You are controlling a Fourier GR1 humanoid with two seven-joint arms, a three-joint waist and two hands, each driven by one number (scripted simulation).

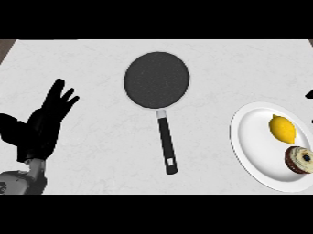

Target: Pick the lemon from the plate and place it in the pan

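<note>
Frosted doughnut (302, 160) lies near the right edge of the white marble bench (85, 68), toward the near corner. Wooden floor shows beyond both far corners.

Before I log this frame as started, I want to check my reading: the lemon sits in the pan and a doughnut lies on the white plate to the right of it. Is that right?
Not quite. In the head view the lemon is on the white plate, beside the doughnut, not in the pan, which holds nothing. The rest stands: the plate lies to the pan's right.
</note>
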